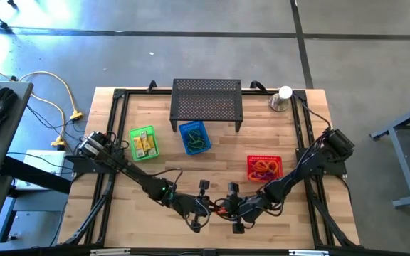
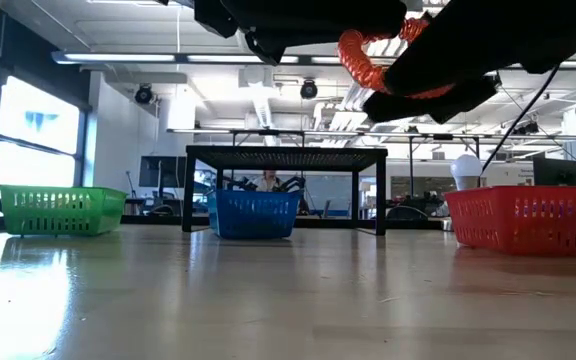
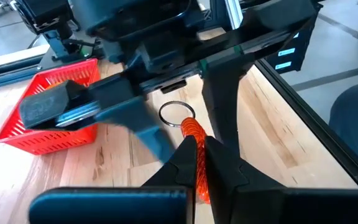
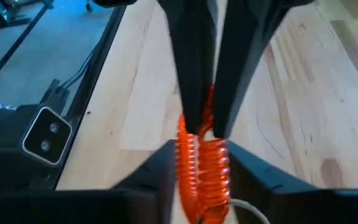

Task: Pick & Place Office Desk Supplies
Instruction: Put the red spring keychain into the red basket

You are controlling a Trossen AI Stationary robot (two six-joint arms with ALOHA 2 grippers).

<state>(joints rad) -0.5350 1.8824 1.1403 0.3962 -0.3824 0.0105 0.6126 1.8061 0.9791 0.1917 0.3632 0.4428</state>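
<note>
left tool pinches one orange coil (image 4: 202, 171) – right tool closing around it

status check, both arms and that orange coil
Left gripper shut on the orange coil. Right gripper closing around the same coil, mid-air at the table's front. Nothing in the way.

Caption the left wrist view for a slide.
Left tool pinches an orange coiled loop above the wooden table, red plastic basket beyond.
</note>
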